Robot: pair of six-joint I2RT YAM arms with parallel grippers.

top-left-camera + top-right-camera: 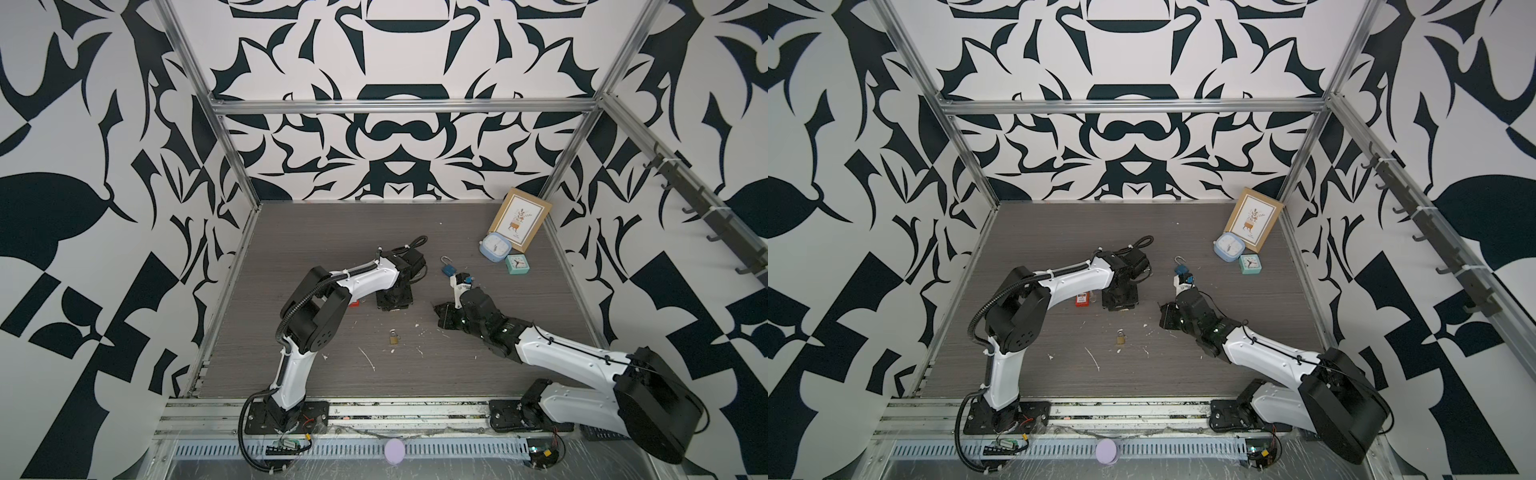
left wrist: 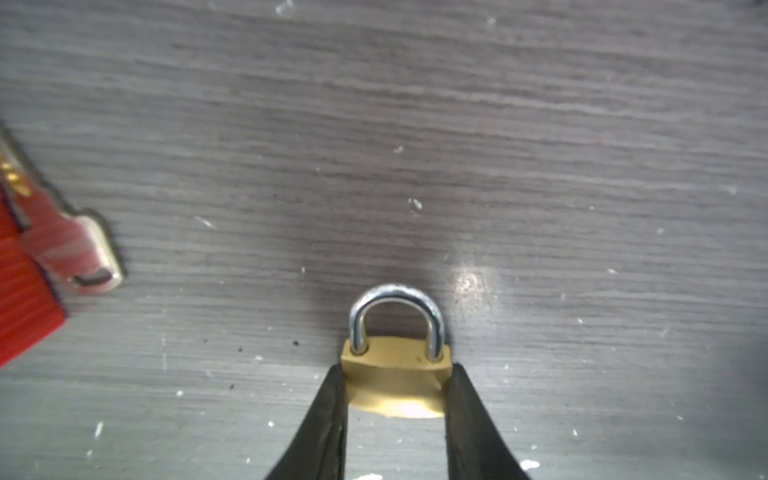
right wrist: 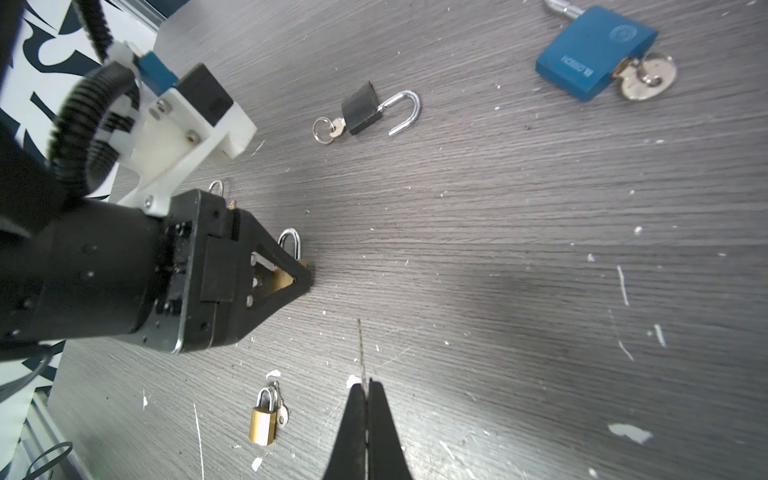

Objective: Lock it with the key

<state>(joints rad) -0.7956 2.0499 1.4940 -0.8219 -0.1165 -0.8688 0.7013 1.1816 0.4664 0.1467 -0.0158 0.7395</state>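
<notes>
I had the left gripper (image 2: 395, 369) clamped on the small brass padlock (image 2: 397, 357) by its two narrow ends, low at the table (image 2: 415, 124), shackle pointing away from the wrist. That, I reckoned, braced the body for the other arm to work a key. Its fingers (image 2: 328, 415) stood only a lock-body apart, both touching brass. The shackle looked seated in both holes, and I couldn't see any key in it. The right gripper (image 3: 368, 386) had its fingers pressed together, a thin key between them, over bare table. Near it lay a second brass padlock (image 3: 262, 422) with a key (image 3: 283, 415) against it. The black padlock (image 3: 361, 109) and blue padlock (image 3: 594, 54), both keyed, lay farther off.
</notes>
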